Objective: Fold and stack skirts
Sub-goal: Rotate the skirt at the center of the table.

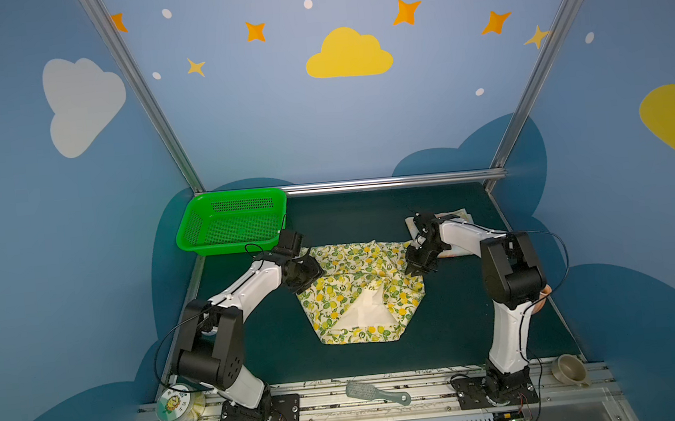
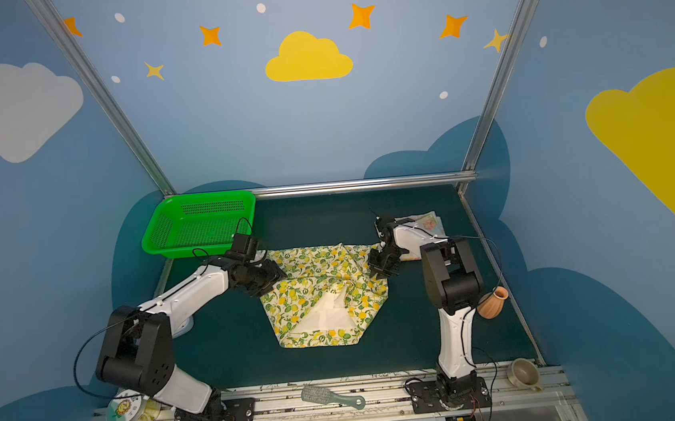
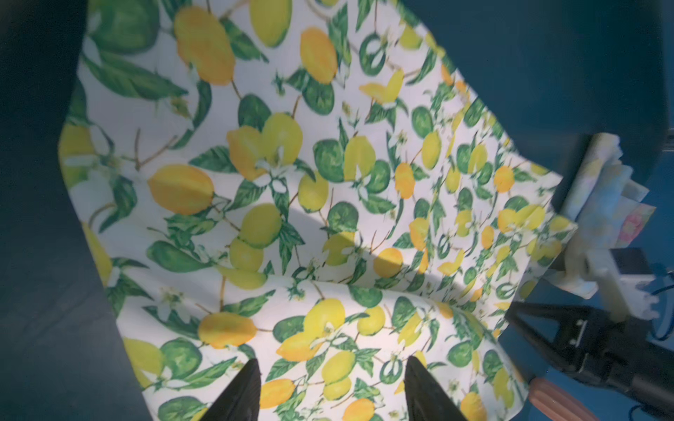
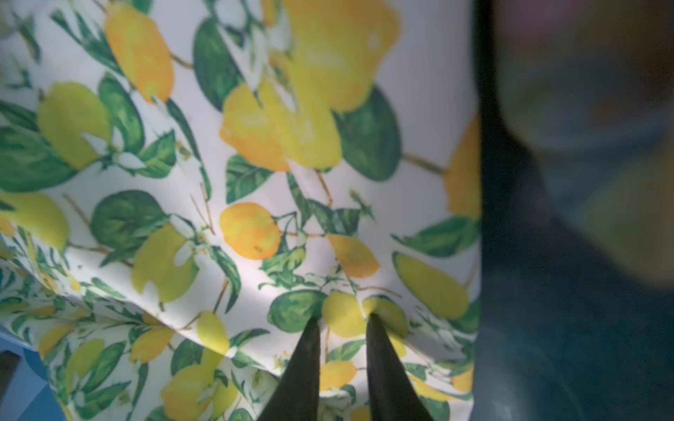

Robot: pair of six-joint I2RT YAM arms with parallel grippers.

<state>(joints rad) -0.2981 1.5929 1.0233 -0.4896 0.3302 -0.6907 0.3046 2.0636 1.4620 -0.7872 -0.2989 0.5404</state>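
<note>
A dark green table (image 1: 369, 213), walled in blue with painted clouds, carries the lemon skirt (image 1: 359, 288) spread at its middle and the pastel skirt (image 2: 428, 223) folded near the far right corner. The left pincer (image 3: 332, 368) stands open over the lemon skirt's left edge. The right pincer (image 4: 343, 320) pinches a pucker of cloth at the lemon skirt's right edge.

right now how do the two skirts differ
The lemon skirt lies spread out centrally, only partly folded, pale lining showing; the pastel skirt is a small folded bundle at the far right. Print: lemon skirt yellow and green, pastel skirt yellow, blue, pink flower. Both are printed cloth.
</note>
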